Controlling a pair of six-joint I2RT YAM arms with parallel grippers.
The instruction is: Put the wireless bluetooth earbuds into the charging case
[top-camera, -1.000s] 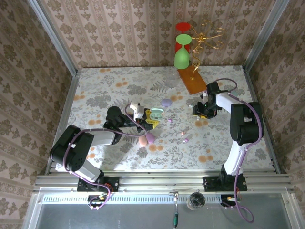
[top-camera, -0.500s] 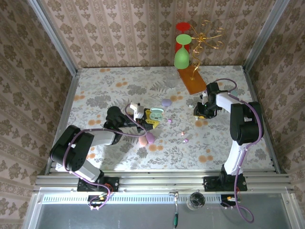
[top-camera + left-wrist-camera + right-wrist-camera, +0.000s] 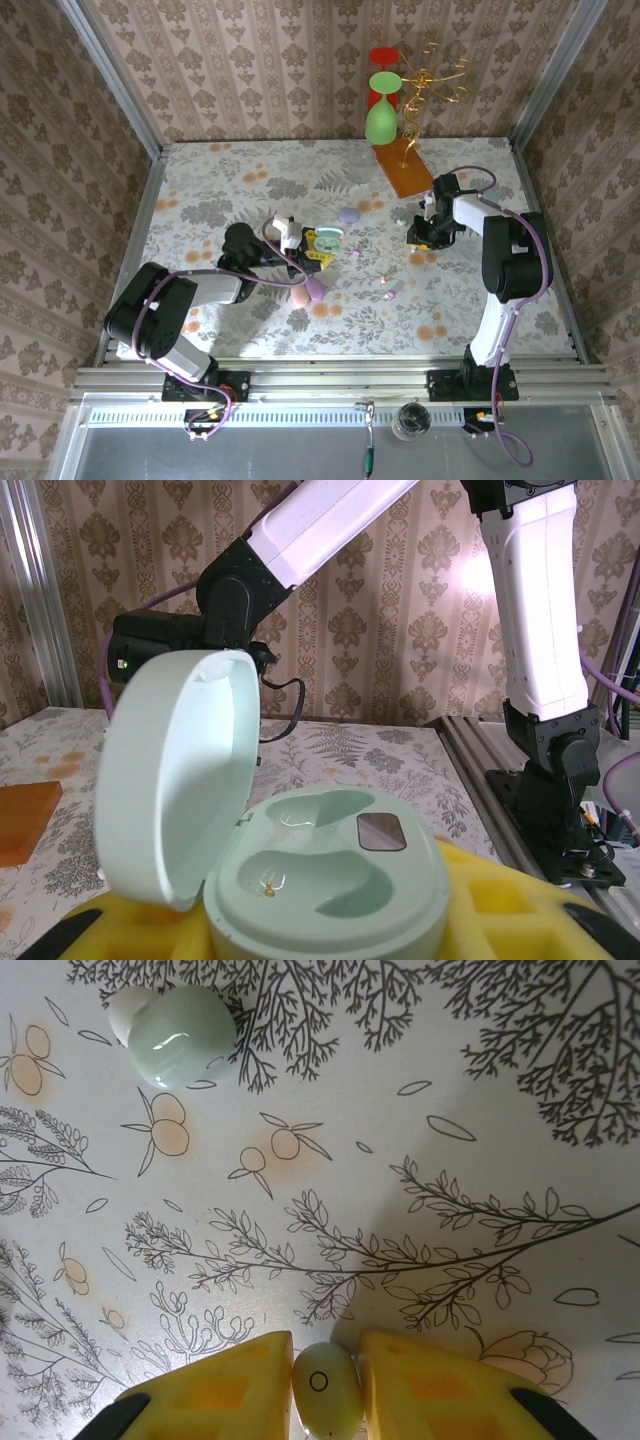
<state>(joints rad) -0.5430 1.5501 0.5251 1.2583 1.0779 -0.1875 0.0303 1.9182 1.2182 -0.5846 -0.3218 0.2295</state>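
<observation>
On the floral-print table covering (image 3: pixel 220 180), the left gripper (image 3: pixel 312 252) reaches in from the left. Its yellow foam pads (image 3: pixel 520 910) are closed against the sides of a mint-green round plastic charging case (image 3: pixel 330 885). The case's hinged lid (image 3: pixel 170 780) stands open, tilted up on the left in the wrist view. Two moulded wells show inside (a small amber speck glints in the nearer one). Just on the near side of that gripper in the overhead view, a pink-lilac pebble-shaped case (image 3: pixel 315 290) lies just beside an orange pebble (image 3: pixel 300 297). A lilac pebble (image 3: pixel 348 215) rests farther back. Towards the middle, a tiny pink-lilac nub (image 3: pixel 390 293) lies loose on the covering, well apart from both grippers. On the right, the right gripper (image 3: pixel 326 1352) points down at the table, its yellow pads pressed on either side of a small glossy pale-green earbud (image 3: pixel 325 1395) marked with a little ring. A second pale-green earbud (image 3: pixel 172 1022) lies on the covering ahead of it, well apart from the pads.
</observation>
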